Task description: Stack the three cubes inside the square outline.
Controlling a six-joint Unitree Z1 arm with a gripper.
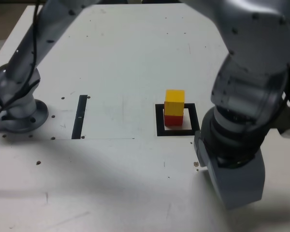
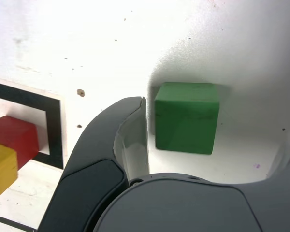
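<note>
robotics lab or test bench, by the look of it; exact room unclear.
jointed robot arm point(image 1: 253, 82) on a round base point(image 1: 21, 118), loose black cable point(image 1: 35, 53) along it; white tabletop point(image 1: 125, 174) with specks, scuffs and scattered small holes; flat black square outline point(image 1: 160, 121) and straight black strip point(image 1: 79, 117) as markers, plain solid-coloured cubes point(image 2: 186, 118) as test pieces. no wider room detail readable.

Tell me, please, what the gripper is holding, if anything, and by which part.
Nothing is held: the gripper is open, with the green cube below its jaws, not clamped.
</note>
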